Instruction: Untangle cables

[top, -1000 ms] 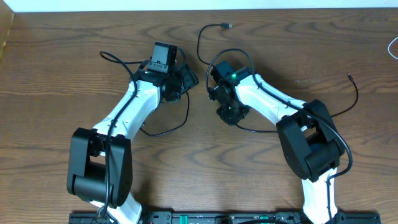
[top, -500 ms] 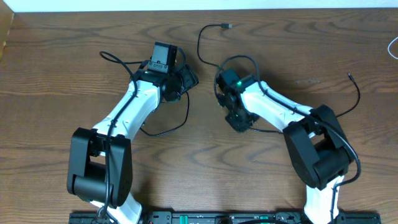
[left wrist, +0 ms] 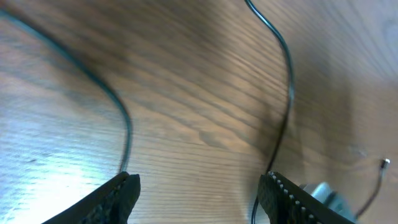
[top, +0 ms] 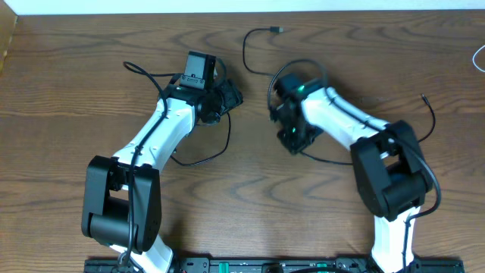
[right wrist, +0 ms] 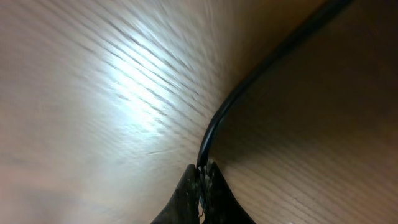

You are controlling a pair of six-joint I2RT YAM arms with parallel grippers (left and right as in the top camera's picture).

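Note:
One black cable (top: 245,51) runs from a small plug (top: 277,31) at the far edge, curves down and passes under my right arm. In the right wrist view the right gripper (right wrist: 202,169) is shut on this thin black cable (right wrist: 249,87), which leaves the fingertips and runs up to the right. From above, the right gripper (top: 292,142) points down at the table's middle. My left gripper (top: 227,97) is open, with mostly bare wood between its fingers (left wrist: 118,193). One black cable strand meets the left fingertip, and another runs just inside the right finger. A bit of white cable (top: 477,59) shows at the right edge.
A black cord (top: 216,154) loops below the left arm, and another loop (top: 130,68) lies at its upper left. A black strand (top: 433,117) arcs beside the right arm's elbow. The table's far edge (top: 341,9) is close behind the plug.
The right gripper has shifted to the right and closed on the black cable. The cable's far loop has slid slightly right. The left arm has not moved.

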